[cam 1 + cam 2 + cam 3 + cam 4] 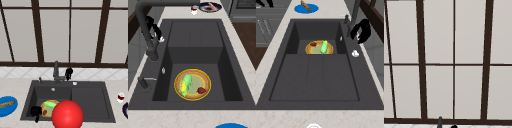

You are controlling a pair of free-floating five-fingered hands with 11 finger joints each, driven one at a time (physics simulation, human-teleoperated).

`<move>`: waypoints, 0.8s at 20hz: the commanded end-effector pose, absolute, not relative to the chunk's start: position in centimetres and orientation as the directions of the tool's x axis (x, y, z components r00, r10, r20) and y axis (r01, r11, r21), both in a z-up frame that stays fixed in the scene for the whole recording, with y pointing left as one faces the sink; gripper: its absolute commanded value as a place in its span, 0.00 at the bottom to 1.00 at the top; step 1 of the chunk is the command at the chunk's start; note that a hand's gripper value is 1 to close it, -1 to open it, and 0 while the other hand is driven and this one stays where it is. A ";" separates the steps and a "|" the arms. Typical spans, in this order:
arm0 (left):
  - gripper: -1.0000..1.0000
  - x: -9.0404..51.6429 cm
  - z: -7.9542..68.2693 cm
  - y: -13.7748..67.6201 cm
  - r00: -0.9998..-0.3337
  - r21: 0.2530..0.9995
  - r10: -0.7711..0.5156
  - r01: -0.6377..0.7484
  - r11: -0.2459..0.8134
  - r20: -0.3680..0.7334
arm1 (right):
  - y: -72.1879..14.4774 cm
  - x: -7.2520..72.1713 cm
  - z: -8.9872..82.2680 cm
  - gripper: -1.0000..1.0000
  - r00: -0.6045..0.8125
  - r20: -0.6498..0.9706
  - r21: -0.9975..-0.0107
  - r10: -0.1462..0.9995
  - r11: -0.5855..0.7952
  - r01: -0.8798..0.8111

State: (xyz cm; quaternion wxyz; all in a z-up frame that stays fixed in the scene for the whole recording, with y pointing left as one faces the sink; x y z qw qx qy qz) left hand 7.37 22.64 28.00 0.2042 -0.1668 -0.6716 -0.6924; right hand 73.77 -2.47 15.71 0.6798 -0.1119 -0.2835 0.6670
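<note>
at the back rim of the sink, the right robot hand [68, 73] hangs just beside the faucet [56, 71], on its right, fingers curled downward with nothing in them; the right side view shows it [363, 30] arched next to the faucet's upright post. the faucet is this hand's nearest thing, its spout reaching forward over the left basin. the left robot hand [36, 111] hovers at the near left corner of the sink [105, 100], fingers curled and holding nothing, just left of a yellow plate [206, 85] on the basin floor carrying a corn cob [185, 85]. a red ball [67, 115] sits in front. a blue plate [8, 106] rests on the desk, left.
</note>
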 end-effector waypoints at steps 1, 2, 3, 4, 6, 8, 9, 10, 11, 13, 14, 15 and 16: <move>0.50 7.4 28.0 22.6 -0.861 0.862 -0.059 0.507 -0.014 0.505 | -1.2 74.8 15.9 1.00 -0.081 0.160 -0.543 0.984 0.019 -0.839; 0.50 7.4 28.0 22.6 -0.861 0.862 -0.059 0.507 -0.014 0.505 | -0.8 75.3 16.3 1.00 -0.053 0.141 -0.544 0.989 0.032 -0.839; 0.50 7.4 28.0 22.6 -0.861 0.862 -0.059 0.507 -0.014 0.505 | -0.8 75.6 16.8 1.00 -0.045 0.114 -0.549 0.992 0.025 -0.835; 0.50 7.4 28.0 22.6 -0.861 0.862 -0.059 0.507 -0.014 0.505 | -0.7 75.1 16.7 1.00 -0.038 0.083 -0.539 0.996 0.012 -0.842; 0.50 7.4 28.0 22.6 -0.861 0.862 -0.059 0.507 -0.014 0.505 | -0.8 74.6 17.7 1.00 -0.005 0.049 -0.574 0.999 0.024 -0.818; 0.50 7.4 28.0 22.6 -0.861 0.862 -0.059 0.507 -0.014 0.505 | -0.3 74.5 17.9 1.00 0.007 0.033 -0.572 0.999 0.024 -0.820; 0.50 7.4 28.0 22.6 -0.861 0.862 -0.059 0.507 -0.014 0.505 | -0.4 74.6 18.1 1.00 0.024 0.033 -0.575 0.999 0.039 -0.817; 0.50 7.4 28.0 22.6 -0.861 0.862 -0.059 0.507 -0.014 0.505 | 0.1 74.3 17.9 1.00 0.016 0.043 -0.571 0.999 0.037 -0.820; 0.50 7.4 28.0 22.6 -0.861 0.862 -0.059 0.507 -0.014 0.505 | 0.2 74.2 18.1 1.00 0.022 0.051 -0.577 0.998 0.048 -0.816; 0.50 7.4 28.0 22.6 -0.861 0.862 -0.059 0.507 -0.014 0.505 | 1.1 74.0 17.7 1.00 -0.001 0.052 -0.567 0.999 0.028 -0.823; 0.50 7.4 28.0 22.6 -0.861 0.862 -0.059 0.507 -0.014 0.505 | 1.4 74.0 17.6 1.00 -0.013 0.046 -0.554 0.999 0.015 -0.833; 0.50 7.4 28.0 22.6 -0.861 0.862 -0.059 0.507 -0.014 0.505 | 1.4 73.9 17.7 1.00 -0.011 0.041 -0.557 0.999 0.014 -0.830; 0.50 7.4 28.0 22.6 -0.861 0.862 -0.059 0.507 -0.014 0.505 | 1.4 73.9 17.7 1.00 -0.011 0.050 -0.556 0.999 0.018 -0.831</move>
